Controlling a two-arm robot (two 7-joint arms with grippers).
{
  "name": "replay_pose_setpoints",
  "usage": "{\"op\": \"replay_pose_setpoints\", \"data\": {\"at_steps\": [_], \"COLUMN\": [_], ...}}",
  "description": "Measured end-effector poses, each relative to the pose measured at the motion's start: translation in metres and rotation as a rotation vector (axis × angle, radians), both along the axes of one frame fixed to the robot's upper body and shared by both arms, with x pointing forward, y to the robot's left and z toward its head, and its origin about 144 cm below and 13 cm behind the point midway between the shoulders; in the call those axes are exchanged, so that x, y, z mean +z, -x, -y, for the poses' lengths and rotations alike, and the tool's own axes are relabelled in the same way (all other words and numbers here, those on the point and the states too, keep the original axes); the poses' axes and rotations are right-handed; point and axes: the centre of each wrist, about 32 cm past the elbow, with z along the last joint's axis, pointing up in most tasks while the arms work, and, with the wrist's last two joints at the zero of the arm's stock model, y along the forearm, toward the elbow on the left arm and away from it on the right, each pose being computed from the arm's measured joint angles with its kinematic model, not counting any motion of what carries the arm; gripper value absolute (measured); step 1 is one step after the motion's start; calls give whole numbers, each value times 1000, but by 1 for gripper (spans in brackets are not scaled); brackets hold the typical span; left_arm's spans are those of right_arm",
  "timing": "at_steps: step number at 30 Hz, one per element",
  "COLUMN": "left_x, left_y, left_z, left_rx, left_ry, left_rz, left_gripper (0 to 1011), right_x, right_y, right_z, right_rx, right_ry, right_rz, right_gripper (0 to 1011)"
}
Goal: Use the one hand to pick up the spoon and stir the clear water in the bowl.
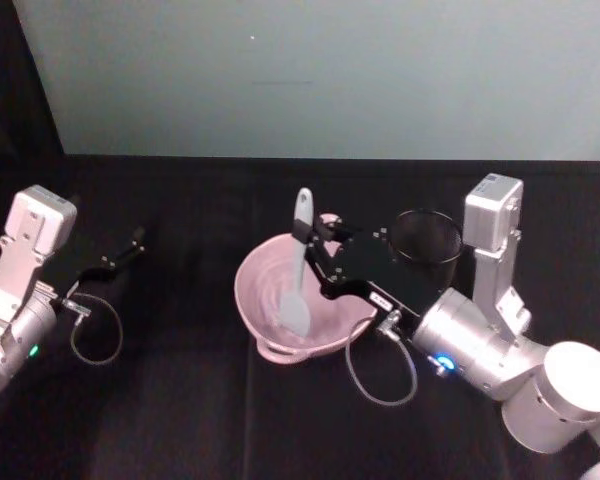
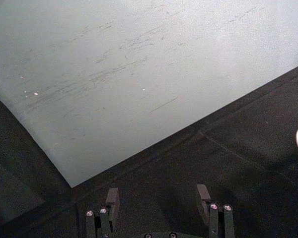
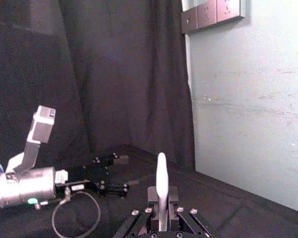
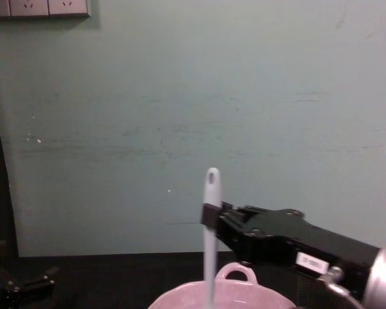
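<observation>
The pale pink bowl sits mid-table on black cloth, its loop handle at the far rim. My right gripper is shut on the white spoon, holding the handle below its holed tip. The spoon stands nearly upright with its pale blade down inside the bowl. The clear water cannot be made out against the pink. From the right wrist, the spoon handle rises between the closed fingers. My left gripper is parked at the left, open with nothing between its fingers.
A black wire-mesh cup stands just behind my right wrist, right of the bowl. A pale green wall backs the table. Loose cable loops hang by each wrist. Black cloth lies bare in front of the bowl.
</observation>
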Motion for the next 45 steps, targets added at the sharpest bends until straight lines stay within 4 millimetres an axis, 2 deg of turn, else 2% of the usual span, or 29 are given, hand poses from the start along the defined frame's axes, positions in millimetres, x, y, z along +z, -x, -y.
{"op": "replay_pose_setpoints", "data": {"at_steps": [13, 21, 25, 33, 37, 45], "left_x": [0, 0, 0, 0, 0, 0], "left_y": [0, 0, 0, 0, 0, 0], "left_z": [0, 0, 0, 0, 0, 0], "left_rx": [0, 0, 0, 0, 0, 0], "left_ry": [0, 0, 0, 0, 0, 0], "left_rz": [0, 0, 0, 0, 0, 0], "left_gripper": [1011, 1011, 1011, 1011, 1011, 1011], "right_x": [-7, -12, -11, 2, 11, 17], "right_y": [-23, -41, -43, -33, -21, -8], "right_z": [-27, -22, -16, 0, 8, 12], "right_rx": [-60, -173, -213, -237, -216, -173], "right_ry": [-14, 17, 35, 59, 60, 39], "right_rz": [76, 101, 109, 70, 39, -10], "right_gripper": [110, 110, 110, 110, 110, 110]}}
